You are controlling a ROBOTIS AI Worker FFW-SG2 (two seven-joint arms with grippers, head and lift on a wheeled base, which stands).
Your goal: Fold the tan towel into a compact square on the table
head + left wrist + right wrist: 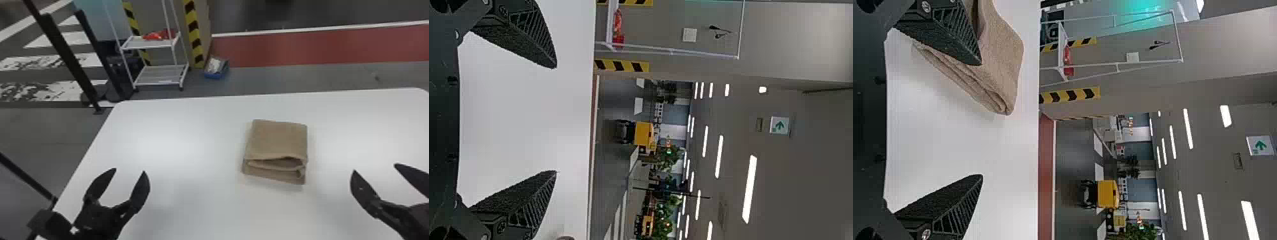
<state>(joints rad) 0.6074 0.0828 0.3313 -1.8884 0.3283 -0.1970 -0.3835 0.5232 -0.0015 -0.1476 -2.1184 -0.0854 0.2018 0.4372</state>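
Observation:
Folded into a thick, roughly square bundle, the tan towel lies on the white table, its layered edge bulging a little on the near side. My left gripper stands open well to the towel's left. To the towel's right, my right gripper is open too, touching nothing. In the left wrist view, the left gripper has bare tabletop between its fingers. The towel appears in the right wrist view partly behind one finger of the right gripper.
The table's far edge runs behind the towel. On the floor beyond stand a white shelf cart, a blue bin and striped posts. Dark upright bars are at the far left.

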